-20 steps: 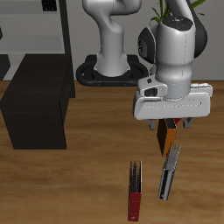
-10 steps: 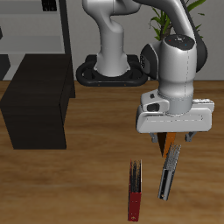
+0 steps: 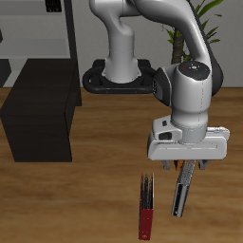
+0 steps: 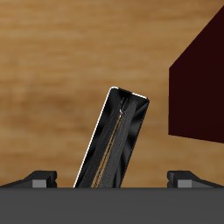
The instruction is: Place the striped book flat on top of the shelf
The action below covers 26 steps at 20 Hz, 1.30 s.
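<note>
The striped book (image 3: 182, 193) stands on edge on the wooden table, near the front edge, its light cover marked with narrow dark stripes. My gripper (image 3: 187, 167) hangs just above the book's far end, open and empty. In the wrist view the book (image 4: 116, 131) runs at a slant between my two spread fingers (image 4: 39, 179), and neither finger touches it. The shelf (image 3: 43, 118) is a low black cabinet with a flat bare top, standing well away across the table.
A red book (image 3: 145, 205) stands on edge close beside the striped book; it also shows in the wrist view (image 4: 199, 83). An orange-and-black book (image 3: 173, 163) is mostly hidden behind my gripper. A tall grey rack (image 3: 38, 28) stands behind the shelf.
My gripper has come down and slightly toward the table's front edge, and now sits just over the striped book. It covers more of the orange-and-black book. The books have not moved.
</note>
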Motion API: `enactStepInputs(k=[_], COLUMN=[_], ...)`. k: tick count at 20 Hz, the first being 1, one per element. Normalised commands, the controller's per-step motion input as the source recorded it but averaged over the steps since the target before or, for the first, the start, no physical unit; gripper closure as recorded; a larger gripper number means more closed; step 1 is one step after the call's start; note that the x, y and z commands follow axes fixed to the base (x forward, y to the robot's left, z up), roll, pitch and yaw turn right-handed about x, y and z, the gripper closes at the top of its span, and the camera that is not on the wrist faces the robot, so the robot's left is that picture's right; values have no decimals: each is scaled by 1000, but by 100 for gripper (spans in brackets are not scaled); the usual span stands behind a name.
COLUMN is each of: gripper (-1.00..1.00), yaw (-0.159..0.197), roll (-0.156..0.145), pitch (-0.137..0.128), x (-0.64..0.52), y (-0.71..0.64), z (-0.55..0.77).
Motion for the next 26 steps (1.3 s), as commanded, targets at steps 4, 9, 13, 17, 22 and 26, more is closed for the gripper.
enactStepInputs(k=[4,9,13,17,22,26], gripper=[-100,100,100,100,100,100], yaw=[3,11,3,-8,13,18], roll=[-4,16,-12,-7,-14,-12], pitch=[43,29,-10,-25,-44,-76], x=[61,3,-44,-46,-105,-220], y=[-15,-16,-118,-149,-176,-184], z=[-309,-221,65,218,308,582])
